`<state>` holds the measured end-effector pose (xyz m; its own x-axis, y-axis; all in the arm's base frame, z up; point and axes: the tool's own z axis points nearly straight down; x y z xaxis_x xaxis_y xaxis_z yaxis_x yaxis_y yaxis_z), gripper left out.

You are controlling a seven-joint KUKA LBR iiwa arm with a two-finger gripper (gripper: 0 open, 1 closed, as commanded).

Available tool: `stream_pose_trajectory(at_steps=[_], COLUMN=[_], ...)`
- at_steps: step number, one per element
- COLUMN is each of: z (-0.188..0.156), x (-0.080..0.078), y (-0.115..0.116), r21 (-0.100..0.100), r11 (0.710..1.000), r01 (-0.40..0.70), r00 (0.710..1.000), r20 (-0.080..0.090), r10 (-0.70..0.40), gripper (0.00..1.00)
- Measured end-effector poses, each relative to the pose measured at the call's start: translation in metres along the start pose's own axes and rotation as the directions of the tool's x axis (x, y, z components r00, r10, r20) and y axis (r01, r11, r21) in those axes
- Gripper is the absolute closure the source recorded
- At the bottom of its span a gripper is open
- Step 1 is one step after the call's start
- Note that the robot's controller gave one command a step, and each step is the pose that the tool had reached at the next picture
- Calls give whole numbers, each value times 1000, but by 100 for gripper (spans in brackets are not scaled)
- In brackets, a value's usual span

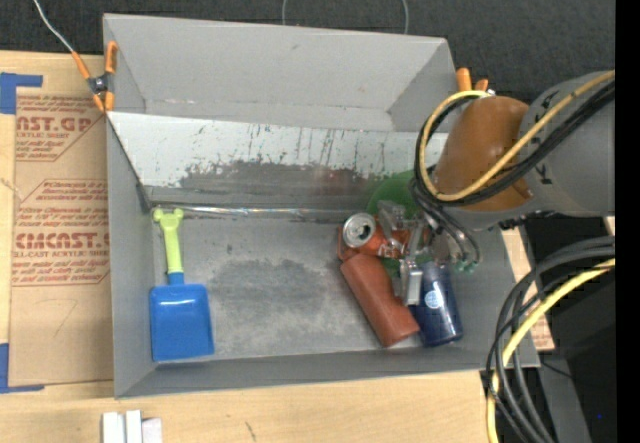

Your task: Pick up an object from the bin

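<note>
Orange-covered wrist [480, 156] on top; gripper [412, 269] low between red-brown plastic cylinder [380, 303] and dark blue can [438, 309], both just beside jaws; jaw opening can't tell; silver can top [359, 229] near.

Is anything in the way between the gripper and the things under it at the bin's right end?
Nothing visible. The gripper sits directly over the reddish-brown cylinder and the dark blue can, which lie side by side. A silver-topped red can lies close by on the view's left.
</note>
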<state>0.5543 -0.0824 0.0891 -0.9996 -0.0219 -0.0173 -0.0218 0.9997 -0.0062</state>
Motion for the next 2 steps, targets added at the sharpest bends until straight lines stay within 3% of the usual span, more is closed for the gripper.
stream_pose_trajectory(at_steps=[1, 2], z=[6, 16], x=[13, 4], y=[1, -24], r21=[-7, -7], r11=[979, 970], r01=[-205, 243], r00=[979, 970], r20=[18, 11], r10=[205, -243], gripper=[0, 100])
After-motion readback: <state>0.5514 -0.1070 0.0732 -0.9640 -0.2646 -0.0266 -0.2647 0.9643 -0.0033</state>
